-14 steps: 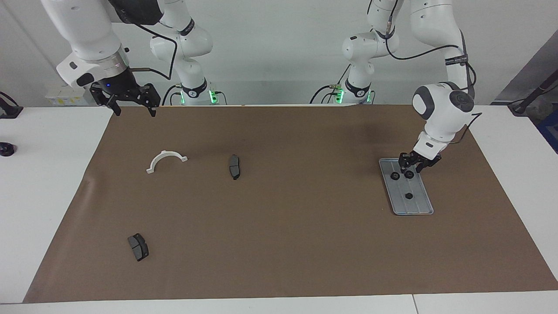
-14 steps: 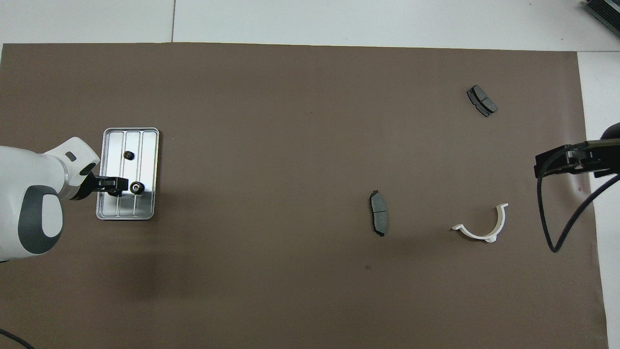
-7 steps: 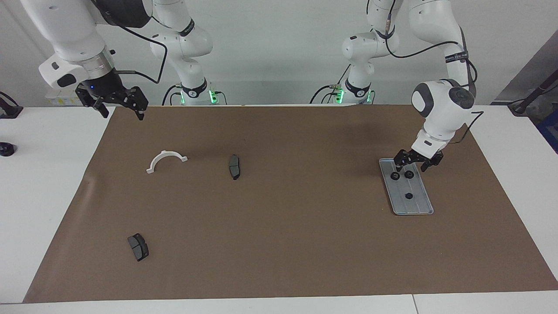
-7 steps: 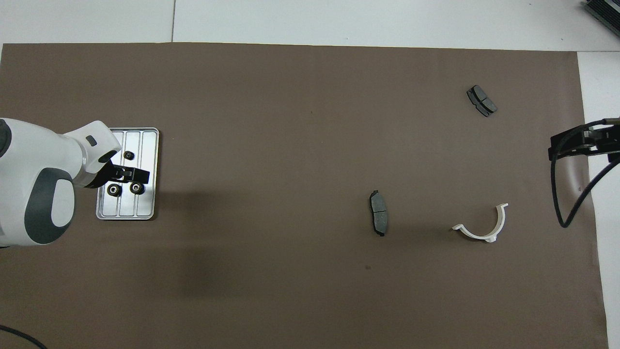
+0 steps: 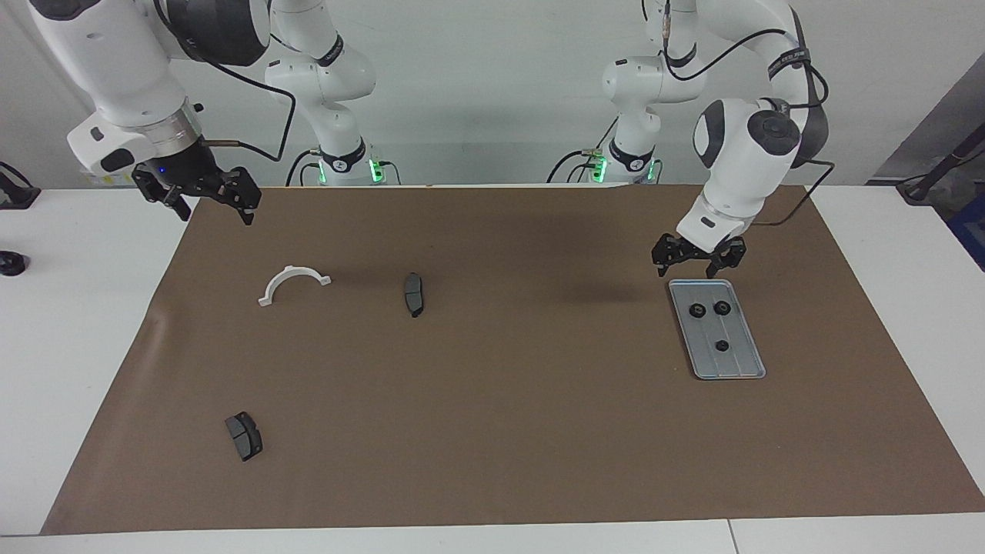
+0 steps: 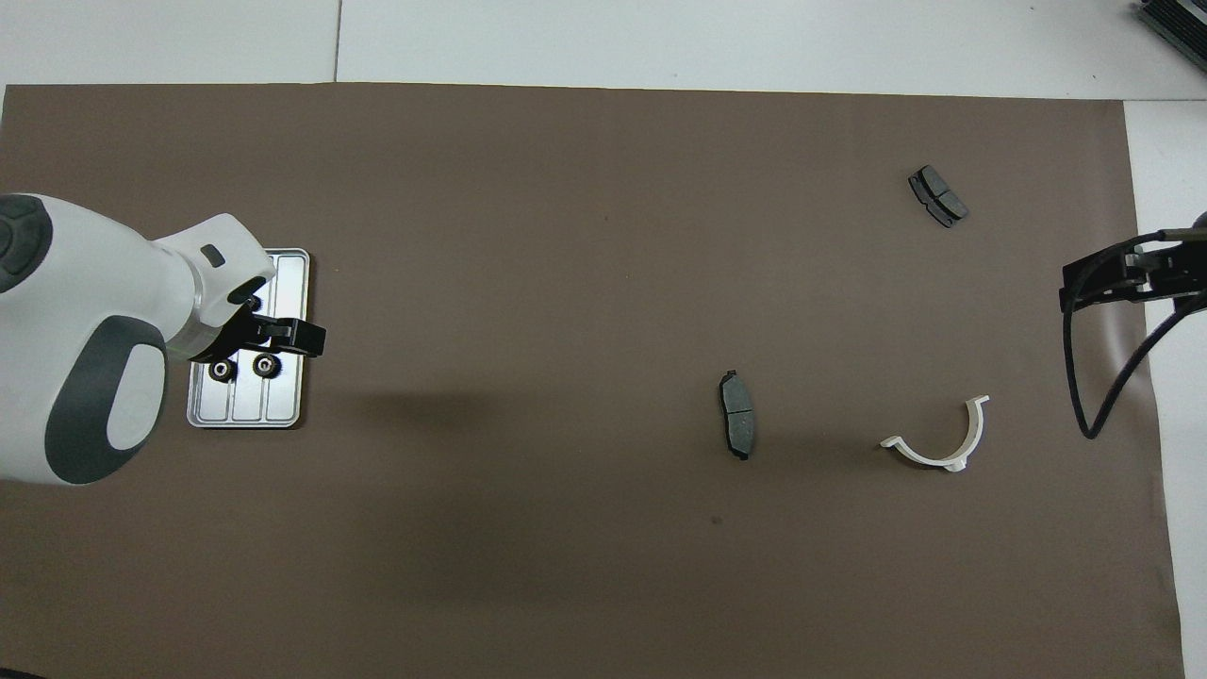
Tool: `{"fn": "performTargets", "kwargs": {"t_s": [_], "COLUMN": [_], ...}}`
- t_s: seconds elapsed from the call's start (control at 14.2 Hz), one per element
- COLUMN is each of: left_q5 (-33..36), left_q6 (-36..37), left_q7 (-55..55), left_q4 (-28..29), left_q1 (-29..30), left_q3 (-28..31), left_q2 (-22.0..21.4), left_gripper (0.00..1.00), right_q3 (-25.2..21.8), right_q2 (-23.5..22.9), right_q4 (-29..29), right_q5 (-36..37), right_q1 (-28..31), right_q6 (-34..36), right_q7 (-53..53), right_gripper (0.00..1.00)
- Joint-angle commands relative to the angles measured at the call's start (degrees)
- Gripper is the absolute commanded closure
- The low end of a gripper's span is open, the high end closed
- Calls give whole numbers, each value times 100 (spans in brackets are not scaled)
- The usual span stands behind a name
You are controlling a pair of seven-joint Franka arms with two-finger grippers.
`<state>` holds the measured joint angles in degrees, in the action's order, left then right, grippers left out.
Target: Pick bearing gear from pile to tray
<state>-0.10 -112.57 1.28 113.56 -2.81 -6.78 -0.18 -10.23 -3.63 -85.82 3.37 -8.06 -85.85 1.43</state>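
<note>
Three black gears (image 5: 696,311) sit in the tray (image 5: 739,362). Left gripper (image 5: 699,264) hangs over the mat beside it, fingers apart, empty; right gripper (image 5: 198,195) (also apart) waits well away. No gears outside the tray, so probably done.

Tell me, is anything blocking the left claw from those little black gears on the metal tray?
Nothing visible does. The open left gripper hangs over the mat beside the tray; the three gears lie uncovered on it. The right gripper waits at the table's other end.

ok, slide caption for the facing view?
Three gears on the tray; open left gripper raised beside it.
</note>
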Motion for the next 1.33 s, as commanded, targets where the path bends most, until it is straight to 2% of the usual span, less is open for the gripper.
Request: {"fn": "performTargets", "kwargs": {"t_s": [0.0,0.14,0.42,0.49,0.63,0.77,0.98,1.12,1.26], "left_q5": [90,45,-77,-287,-271,-123,28,10,-42], "left_q6": [867,1087,1307,1508,2140,2625,2487,2162,2143], "left_q7": [92,92,75,83,66,57,-136,-163,-119], "left_q4": [-737,-888,-1107,-1430,-2220,-2820,-2761,-2367,-2295], "left_q1": [8,17,166,245,307,299,237,281,316], "left_q3": [63,133,177,177,142,134,125,125,142], "left_q2": [-9,-131,-352,-326,-168,148,141,1,-62], "left_gripper": [0,0,0,0,0,0,0,0,0], "right_q3": [625,1022,1032,1032,1041,1041,1032,1032,1032], "right_q2": [47,56,109,117,231,249,249,249,249], "right_q4": [-84,-110,-242,-285,-636,-699,-682,-664,-655], "right_q5": [-46,-46,-46,-46,-55,-169,-468,-477,-495], "right_q1": [636,1024,964,955,842,762,823,841,841], "right_q6": [-99,-116,-152,-291,-922,-1048,-943,-794,-802], "right_q7": [-108,-99,-82,-73,-82,-47,-55,-82,-82], "right_gripper": [0,0,0,0,0,0,0,0,0]}}
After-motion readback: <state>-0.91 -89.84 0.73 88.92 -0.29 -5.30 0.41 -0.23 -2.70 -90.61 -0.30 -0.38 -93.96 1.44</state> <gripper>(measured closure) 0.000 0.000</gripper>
